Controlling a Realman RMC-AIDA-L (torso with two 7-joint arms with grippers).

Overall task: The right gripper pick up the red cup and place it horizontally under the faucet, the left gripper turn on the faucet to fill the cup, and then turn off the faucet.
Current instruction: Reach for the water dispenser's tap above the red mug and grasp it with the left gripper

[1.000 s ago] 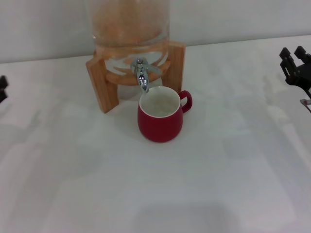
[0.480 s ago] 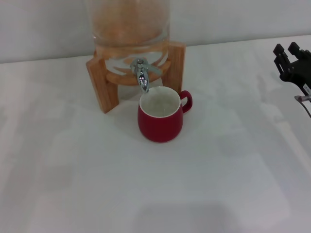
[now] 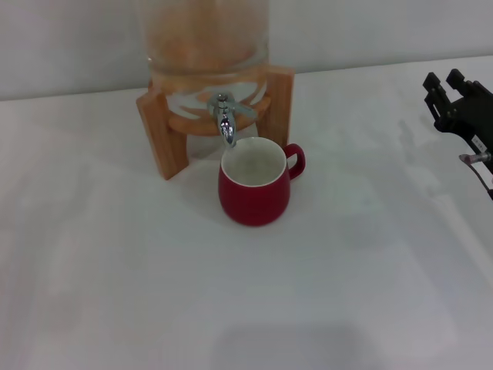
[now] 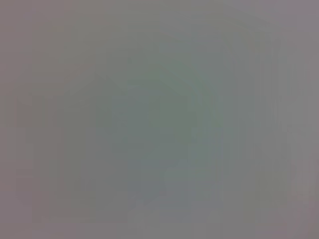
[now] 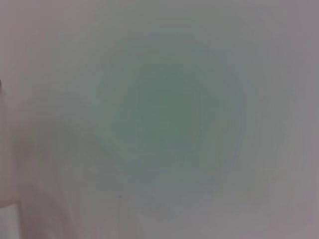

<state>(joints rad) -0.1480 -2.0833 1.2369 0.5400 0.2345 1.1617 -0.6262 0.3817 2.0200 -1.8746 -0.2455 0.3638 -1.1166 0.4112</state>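
Under the faucet [image 3: 224,117] you have the red cup [image 3: 255,187], standing upright on the white table [image 3: 154,293] with its mouth open to the top and its cream inside showing. The chrome spout ends just above the cup's rim, at the side nearest the dispenser. The cup's loop handle points away from the faucet toward the right gripper's side, and nothing touches the cup.

The faucet sits at the front of the glass dispenser [image 3: 204,38], which rests in the wooden stand [image 3: 162,135]; the stand's two front legs flank the faucet, and the cup stands just in front of them.

Well apart from the cup, at the edge of the head view on the handle side, you see the right gripper [image 3: 445,86]. It hangs over the table with its black fingers spread and nothing between them.

Your left gripper does not show in the head view, so you cannot tell how its fingers stand. Both wrist views give you only a plain pale surface with no cup, faucet or fingers to make out.
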